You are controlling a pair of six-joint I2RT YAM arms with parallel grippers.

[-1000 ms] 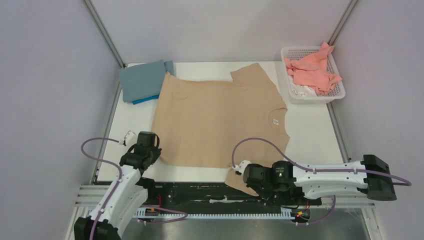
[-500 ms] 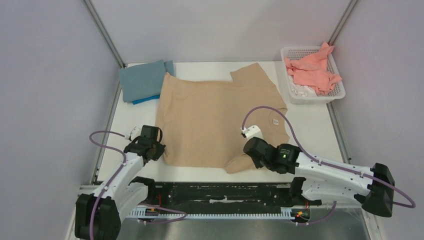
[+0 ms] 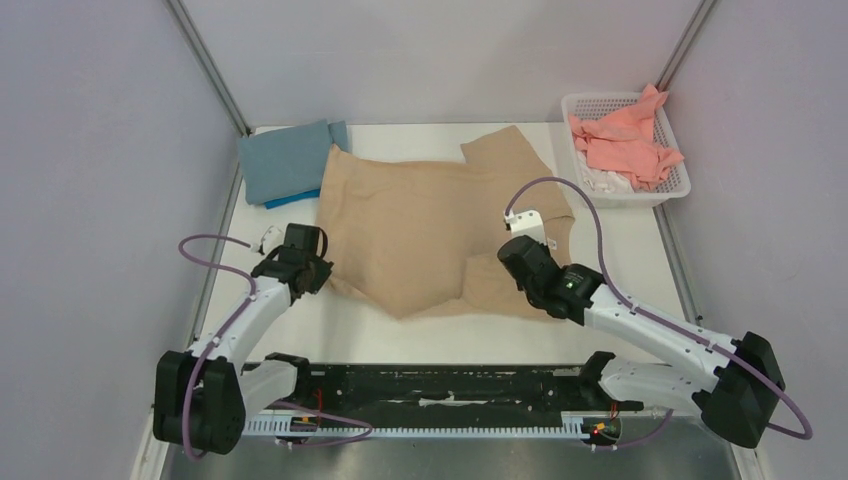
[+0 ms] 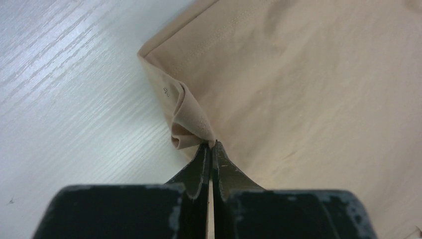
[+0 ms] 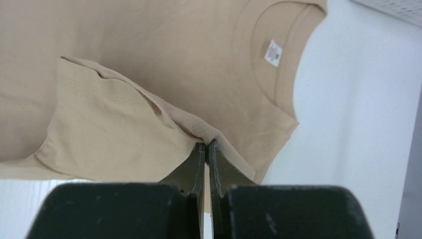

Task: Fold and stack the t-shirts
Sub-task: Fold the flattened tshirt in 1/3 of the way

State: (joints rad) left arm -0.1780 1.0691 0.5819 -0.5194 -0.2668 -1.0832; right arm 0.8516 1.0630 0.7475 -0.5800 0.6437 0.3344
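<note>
Left fingers (image 4: pixel 199 167) and right fingers (image 5: pixel 195 164) clamp thin pinches of the beige-tan cotton t-shirt (image 3: pixel 420 230); either may slip. The fold would skew.

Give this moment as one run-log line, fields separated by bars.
left pincer: shut on beige t-shirt | right pincer: shut on beige t-shirt | fold: partway

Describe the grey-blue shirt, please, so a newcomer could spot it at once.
Look to the far left corner of the white table. A grey-blue t-shirt lies folded flat over a bright blue one. The beige t-shirt beside it is spread out.
</note>
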